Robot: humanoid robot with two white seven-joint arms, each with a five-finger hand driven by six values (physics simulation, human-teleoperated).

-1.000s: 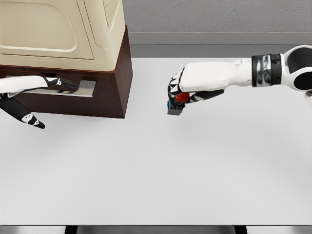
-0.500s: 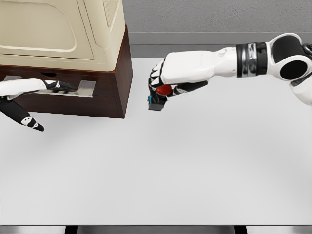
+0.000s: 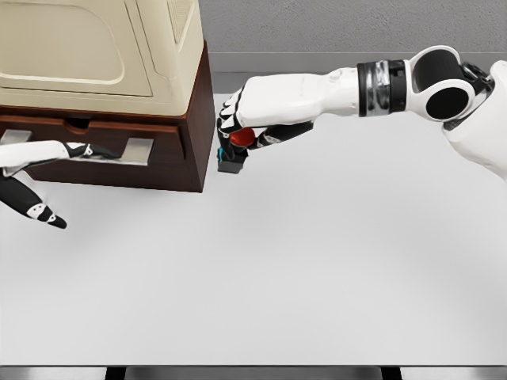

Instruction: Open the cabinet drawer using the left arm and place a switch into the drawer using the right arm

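A dark wooden cabinet [image 3: 203, 119] stands at the table's back left. Its drawer [image 3: 168, 162] is pulled out a little, with a silver handle [image 3: 139, 150] across its front. My left hand [image 3: 85, 150] comes in from the left edge; its fingers lie hooked along the handle and the thumb hangs below, apart from them. My right hand [image 3: 240, 127] hovers just right of the cabinet's front corner, above the table. It is shut on a small dark switch [image 3: 231, 161] with a red button and a blue edge.
A large cream appliance [image 3: 95, 47] sits on top of the cabinet and overhangs the drawer. The white table [image 3: 277, 261] stretches in front and to the right. A grey wall runs behind.
My right hand has carried the switch leftward, from mid-table to beside the cabinet corner. The drawer front has come out toward me slightly with my left hand on its handle.
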